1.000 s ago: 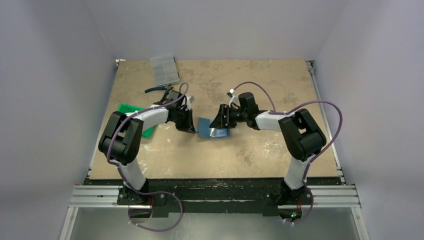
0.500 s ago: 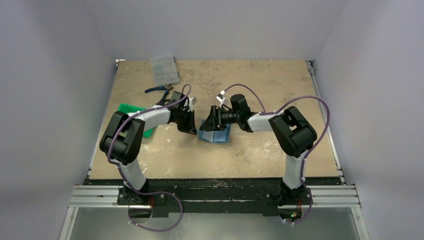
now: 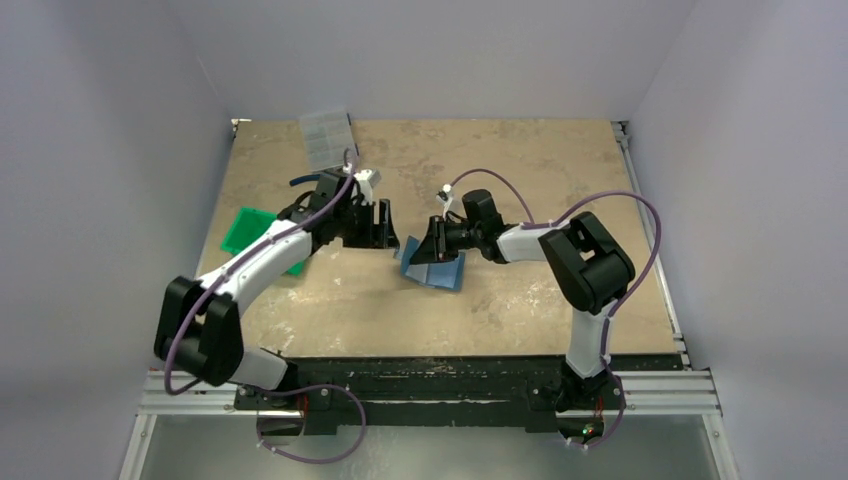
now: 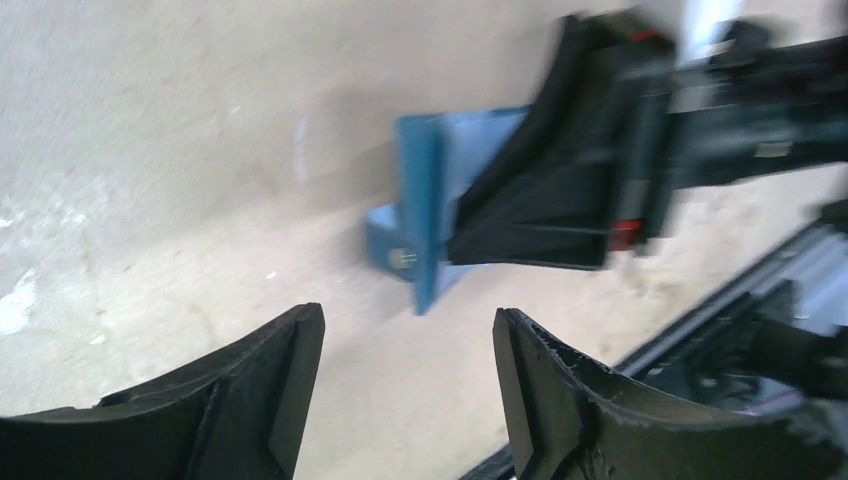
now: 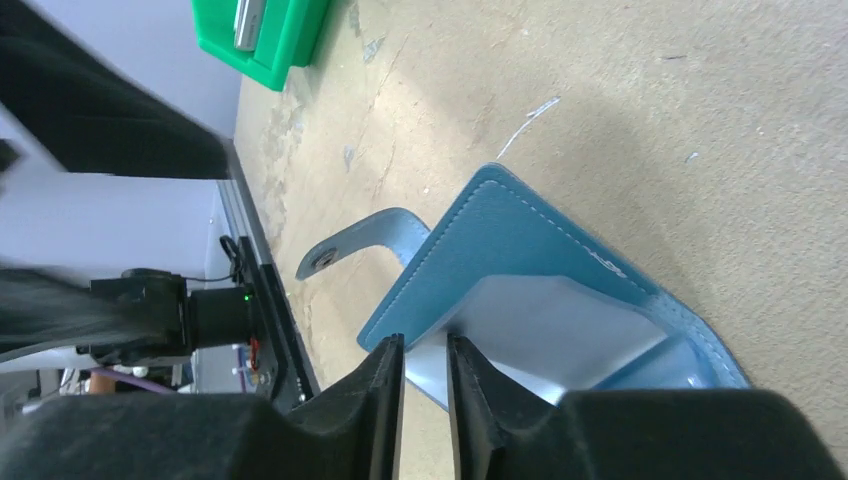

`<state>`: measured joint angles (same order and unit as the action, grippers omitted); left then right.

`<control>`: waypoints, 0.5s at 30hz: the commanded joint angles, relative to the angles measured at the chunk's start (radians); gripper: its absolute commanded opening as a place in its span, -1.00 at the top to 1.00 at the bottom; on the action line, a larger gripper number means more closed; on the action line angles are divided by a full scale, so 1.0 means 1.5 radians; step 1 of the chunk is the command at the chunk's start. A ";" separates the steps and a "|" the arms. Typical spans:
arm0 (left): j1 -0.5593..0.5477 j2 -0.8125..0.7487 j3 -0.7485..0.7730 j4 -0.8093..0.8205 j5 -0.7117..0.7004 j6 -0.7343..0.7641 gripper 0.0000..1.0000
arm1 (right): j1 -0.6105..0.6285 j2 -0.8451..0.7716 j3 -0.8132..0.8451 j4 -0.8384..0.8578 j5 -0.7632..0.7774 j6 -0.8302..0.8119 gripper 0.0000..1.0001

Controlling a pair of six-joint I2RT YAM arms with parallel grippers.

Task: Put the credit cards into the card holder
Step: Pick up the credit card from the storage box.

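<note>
The card holder (image 3: 432, 270) sits about the middle of the tabletop (image 3: 560, 160), folded open with one leaf tipped up off the board and its clasp tab (image 5: 340, 250) sticking out to the side. Inside it shows a pale sheet (image 5: 550, 320), shiny and greyish. I cannot tell whether that is a card already slid in or only the pocket lining. The right gripper (image 3: 437, 245) has its fingers drawn almost together on the edge of the open wallet, pinching it and, by the look of it, keeping it propped open. The left gripper (image 3: 381, 225) hangs just beside the wallet on the side toward the left edge, jaws spread wide with nothing between them. By the left edge lies the green tray (image 3: 245, 230) with a pale object (image 5: 247, 20) in it, too small to make out. No credit cards lie loose on the board that I can see. I would judge the job partway done: the wallet is opened and held, and any remaining cards have yet to be fetched and slid in.
</note>
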<state>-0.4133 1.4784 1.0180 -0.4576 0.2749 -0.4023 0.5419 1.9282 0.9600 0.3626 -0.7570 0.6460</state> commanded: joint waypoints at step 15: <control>-0.101 0.092 0.039 0.241 0.081 -0.207 0.46 | -0.005 0.040 -0.039 0.082 -0.025 -0.011 -0.02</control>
<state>-0.5678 1.6066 1.0325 -0.1932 0.3992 -0.6498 0.5411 2.0026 0.9279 0.4694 -0.8070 0.6716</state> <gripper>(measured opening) 0.297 0.493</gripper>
